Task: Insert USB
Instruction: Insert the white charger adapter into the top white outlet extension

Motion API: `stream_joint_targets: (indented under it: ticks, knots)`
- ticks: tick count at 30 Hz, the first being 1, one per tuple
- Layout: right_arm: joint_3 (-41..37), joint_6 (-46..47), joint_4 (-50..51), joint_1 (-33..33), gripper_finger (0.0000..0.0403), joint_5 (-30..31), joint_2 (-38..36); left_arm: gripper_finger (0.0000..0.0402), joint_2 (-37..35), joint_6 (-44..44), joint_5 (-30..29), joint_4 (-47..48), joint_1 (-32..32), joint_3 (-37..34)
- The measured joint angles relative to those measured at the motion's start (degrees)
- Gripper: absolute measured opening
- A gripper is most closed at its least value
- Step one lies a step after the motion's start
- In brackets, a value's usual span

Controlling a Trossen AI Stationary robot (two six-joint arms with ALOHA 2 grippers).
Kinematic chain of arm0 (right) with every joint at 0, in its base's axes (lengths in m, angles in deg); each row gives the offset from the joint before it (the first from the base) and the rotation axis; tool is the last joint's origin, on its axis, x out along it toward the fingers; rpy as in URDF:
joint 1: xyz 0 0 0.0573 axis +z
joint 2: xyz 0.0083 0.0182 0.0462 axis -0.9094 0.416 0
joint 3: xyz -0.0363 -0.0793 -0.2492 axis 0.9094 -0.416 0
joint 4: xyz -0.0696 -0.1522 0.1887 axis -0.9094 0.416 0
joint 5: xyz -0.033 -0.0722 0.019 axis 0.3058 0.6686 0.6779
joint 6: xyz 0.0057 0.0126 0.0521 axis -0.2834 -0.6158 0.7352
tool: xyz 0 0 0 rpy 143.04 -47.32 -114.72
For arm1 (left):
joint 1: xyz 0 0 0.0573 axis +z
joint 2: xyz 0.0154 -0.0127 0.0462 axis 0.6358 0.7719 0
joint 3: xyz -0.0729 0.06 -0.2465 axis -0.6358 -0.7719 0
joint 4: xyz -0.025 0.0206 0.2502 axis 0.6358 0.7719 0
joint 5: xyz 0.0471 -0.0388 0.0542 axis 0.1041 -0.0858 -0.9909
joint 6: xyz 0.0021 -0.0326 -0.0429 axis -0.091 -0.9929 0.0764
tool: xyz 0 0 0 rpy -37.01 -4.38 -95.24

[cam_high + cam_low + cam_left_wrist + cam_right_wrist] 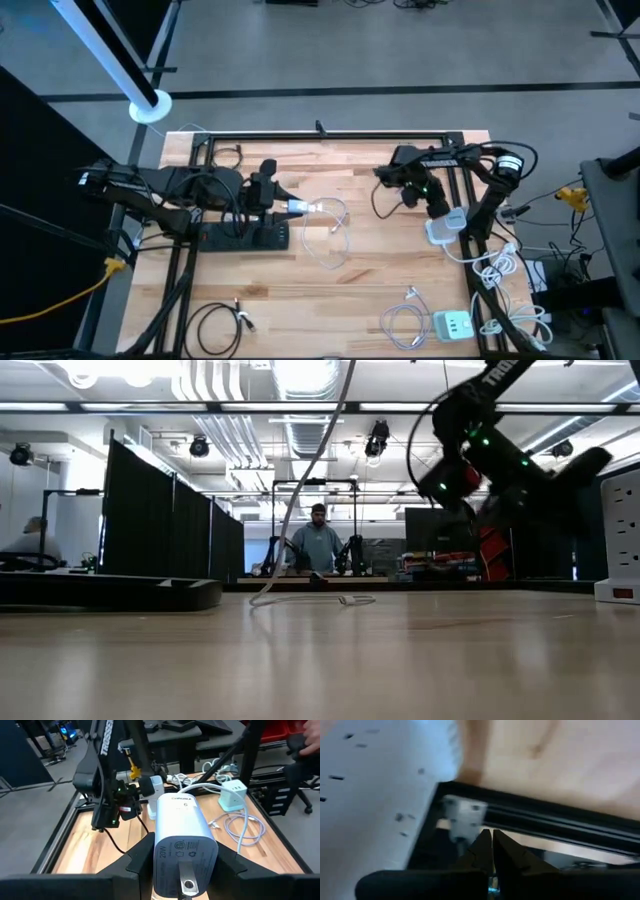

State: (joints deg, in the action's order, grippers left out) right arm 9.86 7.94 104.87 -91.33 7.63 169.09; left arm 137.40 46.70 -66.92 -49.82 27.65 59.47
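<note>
High view: wooden table [330, 300] with a black frame rail [330, 136] along its far edge. Left arm [150, 190] reaches in from the left side; right arm [480, 190] is folded near the right edge.

Left gripper [290, 208] sits left of table centre, just above a black power strip [245, 238]. Its fingers are closed on a white charger [300, 208]; the left wrist view shows both fingers [137, 862] pressed against the charger's [182, 845] sides, prongs facing the camera. A white cable [335, 235] runs from the charger and loops on the table to its right.

Right gripper [392, 175] is near the far right of the table, well apart from the charger. In the right wrist view its fingertips [492, 847] meet, with nothing seen between them; that view is blurred, so this is probably an empty closed grip.

Small items: a white power strip [445, 225] under the right arm, a pale green USB hub [452, 325] with coiled cable at the near right, a black cable coil [215, 325] at the near left.
</note>
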Motion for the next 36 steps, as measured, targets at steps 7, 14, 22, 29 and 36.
stream_joint_targets:
  ticks: [7,14,22,29,36]
  knots:
    - [-4.97,9.08,0.07,0.85,0.0,-11.87,0.04,0.0118,0.0,0.56,-0.04,0.28,-0.38,0.0]
    - [-5.18,13.79,-0.08,2.87,0.0,-22.66,0.04,0.0118,0.0,0.49,-0.04,0.27,-0.38,0.02]
    - [-2.93,13.97,-0.08,7.81,0.0,-43.79,0.0,0.0118,0.0,0.17,-0.02,0.24,-0.78,0.02]
    - [2.22,18.27,-0.09,8.88,0.0,-27.46,-0.84,0.0118,0.02,0.33,-0.04,0.22,-0.73,0.02]
    - [12.63,28.18,-0.07,11.92,0.0,-13.43,-11.84,0.0118,0.02,0.66,-0.02,0.39,-0.73,0.02]
